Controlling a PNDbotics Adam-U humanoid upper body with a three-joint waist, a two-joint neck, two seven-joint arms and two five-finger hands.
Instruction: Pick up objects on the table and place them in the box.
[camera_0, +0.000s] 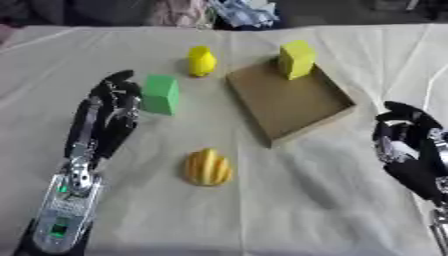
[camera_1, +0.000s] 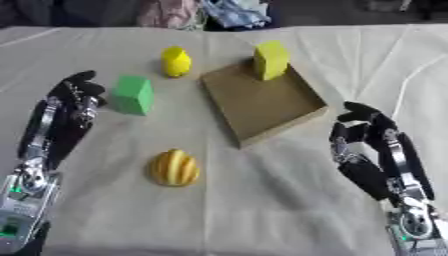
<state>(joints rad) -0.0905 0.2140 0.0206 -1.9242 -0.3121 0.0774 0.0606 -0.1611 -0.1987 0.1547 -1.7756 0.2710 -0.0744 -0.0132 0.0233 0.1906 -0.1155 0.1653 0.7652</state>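
A shallow brown cardboard box (camera_0: 289, 102) lies at the centre right of the table. A yellow block (camera_0: 297, 59) stands upright in its far corner. A green block (camera_0: 161, 94) stands left of the box, and a small yellow rounded object (camera_0: 201, 61) sits behind it. A yellow-orange ribbed object (camera_0: 208, 167) lies in front, nearer to me. My left hand (camera_0: 109, 112) is just left of the green block, fingers bent, holding nothing. My right hand (camera_1: 372, 145) hovers right of the box's near corner, fingers relaxed and slightly bent, empty.
A wrinkled cream cloth (camera_0: 262, 210) covers the table. Bundled clothes (camera_0: 236, 12) lie past the far edge. A crease runs across the cloth at the right.
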